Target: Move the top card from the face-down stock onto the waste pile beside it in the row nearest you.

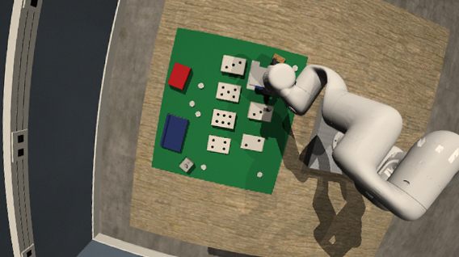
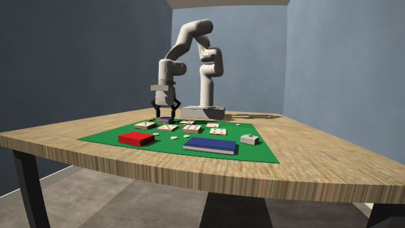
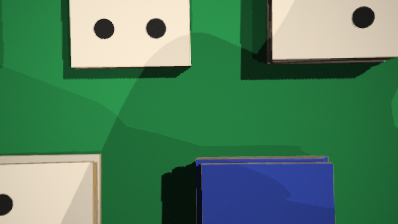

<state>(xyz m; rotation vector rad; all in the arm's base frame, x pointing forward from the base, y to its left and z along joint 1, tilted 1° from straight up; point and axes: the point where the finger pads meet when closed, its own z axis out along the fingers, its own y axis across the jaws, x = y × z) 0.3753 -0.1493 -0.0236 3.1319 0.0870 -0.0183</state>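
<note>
the end effector [image 2: 165, 115] hung open and empty just above the blue-backed stack of face-down plywood cards [image 2: 165, 120], its black fingers [image 2: 157, 111] straddling the stack without touching it. that stock sat on the green felt mat [image 2: 262, 155] on the wooden desk [image 2: 316, 171], in the row nearest the arm's base. beside it lay a cream waste pile [image 3: 47, 192]. no containers or legible writing showed, only black pips.

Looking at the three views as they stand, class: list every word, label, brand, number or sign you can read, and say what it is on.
No words, brands or digits are readable anywhere.
The only markings are black pips on the pale tiles, e.g. two on one tile.
The blue-backed stack, red block and blue book are unmarked.
</note>
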